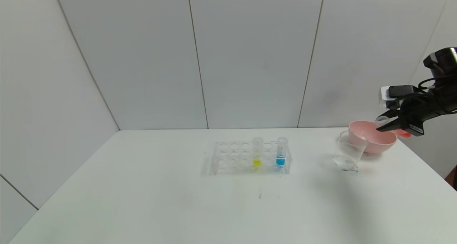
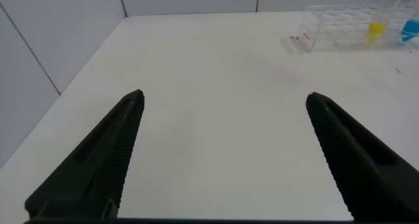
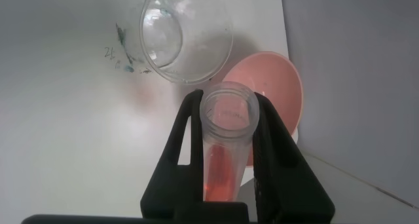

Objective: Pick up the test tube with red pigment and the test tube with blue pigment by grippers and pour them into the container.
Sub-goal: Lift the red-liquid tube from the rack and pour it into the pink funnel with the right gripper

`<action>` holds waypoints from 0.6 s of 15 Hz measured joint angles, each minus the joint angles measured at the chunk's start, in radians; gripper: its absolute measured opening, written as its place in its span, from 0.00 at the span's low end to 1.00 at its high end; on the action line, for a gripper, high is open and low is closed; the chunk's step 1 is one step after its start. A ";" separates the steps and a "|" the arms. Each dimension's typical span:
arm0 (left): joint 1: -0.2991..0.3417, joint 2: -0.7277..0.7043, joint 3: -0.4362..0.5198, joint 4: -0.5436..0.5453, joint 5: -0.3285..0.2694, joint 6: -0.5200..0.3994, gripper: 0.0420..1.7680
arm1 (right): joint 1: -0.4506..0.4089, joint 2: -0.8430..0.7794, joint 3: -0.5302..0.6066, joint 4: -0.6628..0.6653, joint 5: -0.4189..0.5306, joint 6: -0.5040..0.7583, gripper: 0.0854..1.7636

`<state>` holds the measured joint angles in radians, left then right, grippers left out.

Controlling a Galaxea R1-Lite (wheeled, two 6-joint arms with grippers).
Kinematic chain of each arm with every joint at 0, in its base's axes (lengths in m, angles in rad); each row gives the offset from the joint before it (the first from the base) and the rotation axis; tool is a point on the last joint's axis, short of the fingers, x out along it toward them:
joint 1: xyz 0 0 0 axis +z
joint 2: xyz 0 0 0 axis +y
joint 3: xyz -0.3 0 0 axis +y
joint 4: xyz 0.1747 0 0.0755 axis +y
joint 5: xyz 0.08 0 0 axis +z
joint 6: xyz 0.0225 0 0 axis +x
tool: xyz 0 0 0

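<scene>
1. Orange-red liquid sits in the test tube with red pigment point(image 3: 226, 142), clenched in our right end effector point(image 1: 387, 124) and tilted above the pink bowl point(image 1: 373, 138), not the container point(image 1: 348, 153) just beside it; we risk pouring into the bowl.
2. Our left end effector point(image 2: 222, 152) hangs released, away from the test tube with blue pigment point(image 1: 281, 152) in its rack point(image 1: 228, 157).

Bright, even overhead lighting, soft diffuse shadow at 6 o'clock of the container point(image 1: 348, 154), mild wide-angle bowing of wall seams toward 9 and 3 o'clock, left gripper point(image 2: 222, 103) fingers blurred close-up.
</scene>
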<state>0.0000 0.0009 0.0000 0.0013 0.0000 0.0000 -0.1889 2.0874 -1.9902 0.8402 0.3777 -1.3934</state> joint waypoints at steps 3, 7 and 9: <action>0.000 0.000 0.000 -0.001 0.000 0.000 1.00 | 0.033 0.006 -0.001 -0.004 -0.077 -0.001 0.24; 0.000 0.000 0.000 0.000 0.000 0.000 1.00 | 0.054 0.016 -0.001 -0.007 -0.164 -0.031 0.24; 0.000 0.000 0.000 0.000 0.000 0.000 1.00 | 0.063 0.021 -0.003 -0.010 -0.179 -0.049 0.24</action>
<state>0.0000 0.0009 0.0000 0.0009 0.0000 0.0000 -0.1260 2.1089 -1.9936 0.8302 0.1987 -1.4421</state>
